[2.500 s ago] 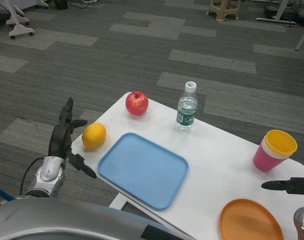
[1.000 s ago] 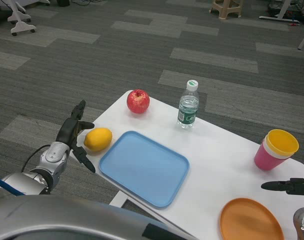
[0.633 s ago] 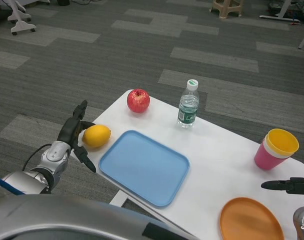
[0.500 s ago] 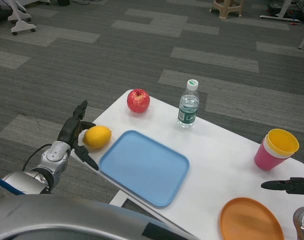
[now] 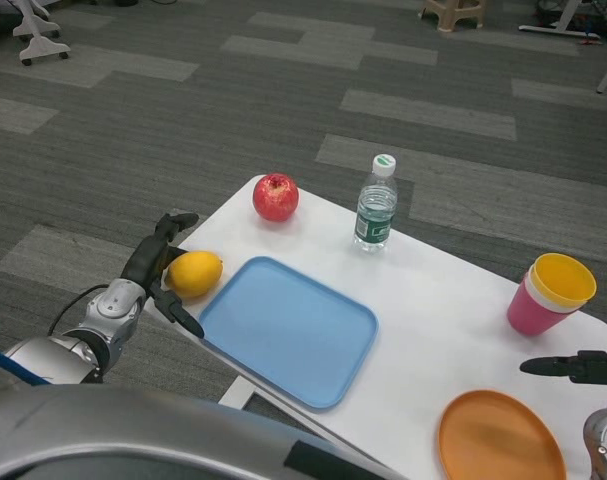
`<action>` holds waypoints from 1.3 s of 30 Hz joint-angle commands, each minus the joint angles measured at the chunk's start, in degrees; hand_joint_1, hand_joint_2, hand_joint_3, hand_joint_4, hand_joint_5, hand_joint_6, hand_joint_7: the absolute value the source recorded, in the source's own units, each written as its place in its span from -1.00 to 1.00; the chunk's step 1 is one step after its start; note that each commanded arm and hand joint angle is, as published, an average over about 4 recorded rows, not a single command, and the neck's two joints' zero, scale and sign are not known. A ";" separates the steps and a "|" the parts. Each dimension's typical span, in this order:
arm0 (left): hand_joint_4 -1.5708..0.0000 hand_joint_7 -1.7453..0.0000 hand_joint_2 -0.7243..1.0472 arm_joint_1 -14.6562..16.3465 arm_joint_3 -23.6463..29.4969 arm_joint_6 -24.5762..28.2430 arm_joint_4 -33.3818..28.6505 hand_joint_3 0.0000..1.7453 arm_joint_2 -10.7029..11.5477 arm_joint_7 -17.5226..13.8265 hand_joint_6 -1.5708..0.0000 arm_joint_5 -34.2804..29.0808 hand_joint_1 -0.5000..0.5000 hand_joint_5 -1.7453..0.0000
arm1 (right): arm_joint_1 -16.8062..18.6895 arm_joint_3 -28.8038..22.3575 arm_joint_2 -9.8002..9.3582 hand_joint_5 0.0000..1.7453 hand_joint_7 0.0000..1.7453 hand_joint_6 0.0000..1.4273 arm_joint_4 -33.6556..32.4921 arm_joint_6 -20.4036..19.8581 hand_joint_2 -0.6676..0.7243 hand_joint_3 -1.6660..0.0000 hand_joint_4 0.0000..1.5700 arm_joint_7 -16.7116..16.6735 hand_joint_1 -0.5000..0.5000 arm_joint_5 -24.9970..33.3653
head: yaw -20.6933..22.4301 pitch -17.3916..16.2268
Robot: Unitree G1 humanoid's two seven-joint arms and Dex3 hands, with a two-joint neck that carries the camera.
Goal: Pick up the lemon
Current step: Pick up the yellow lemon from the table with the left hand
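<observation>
Two robot hands appear at the edges of a white surface [image 5: 453, 310] set on grey carpet. Left robot hand [image 5: 158, 268]: at the surface's left edge, its black fingers spread apart and curved around the left side of the lemon [image 5: 195, 273]; one finger reaches over above the fruit and another lies below it along the surface edge. Whether the fingers actually touch the lemon cannot be told, and the lemon rests on the surface, not lifted. Lemon: yellow, lying at the left edge of the surface, just beside the near-left corner of the blue tray [image 5: 287, 330]. Right robot hand [image 5: 573, 367]: low at the right border, only partly in view, one dark finger stretched leftward over the surface near its right edge; it holds nothing visible, but how wide it stands cannot be told.

Other items on the surface: a red apple [image 5: 275, 196] at the far-left corner, well apart from the lemon; a clear water bottle [image 5: 375, 206] with a green label and white cap, upright, to the right of the apple; a yellow cup nested in a pink cup [image 5: 548, 294] near the right edge; an orange plate [image 5: 500, 440] at the near-right corner, cut off by the bottom border.
</observation>
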 commanded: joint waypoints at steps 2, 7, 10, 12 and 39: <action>0.92 -0.44 -0.50 -0.66 0.30 1.69 -0.34 -0.90 1.10 -1.78 1.00 0.32 -0.98 -0.76 | -0.58 0.20 -0.01 -1.00 -1.00 -1.00 0.16 -0.08 0.82 1.00 -1.00 -0.18 -0.90 0.56 | 0.12 -0.19; 0.81 -0.62 -0.47 -0.62 0.56 3.05 -0.61 -0.90 1.01 -3.14 1.00 0.32 1.00 -0.26 | -0.58 0.28 -0.01 -1.00 -1.00 -1.00 0.16 -0.04 0.82 1.00 -1.00 -0.18 -0.90 0.56 | 0.32 -0.51; 0.64 -0.72 -0.50 -0.60 0.65 3.73 -0.69 -0.90 1.01 -3.63 1.00 0.10 1.00 0.00 | -0.58 0.35 -0.01 -1.00 -1.00 -1.00 0.16 -0.06 0.82 1.00 -1.00 -0.18 -0.88 0.56 | 0.34 -0.55; 0.54 -0.76 -0.50 -0.58 0.74 4.04 -0.76 -0.90 1.01 -3.98 1.00 -0.12 1.00 0.06 | -0.58 0.37 -0.01 -1.00 -1.00 -1.00 0.16 -0.08 0.82 1.00 -1.00 -0.18 -0.92 0.56 | 0.36 -0.58; 0.86 -0.92 -0.60 -0.60 2.91 10.24 -1.77 -0.90 0.75 -9.63 0.93 0.98 1.00 -0.65 | -0.58 0.81 -0.01 -1.00 -1.00 -1.00 -0.02 -0.02 0.82 1.00 -1.00 -0.18 -0.92 0.63 | 0.81 -1.49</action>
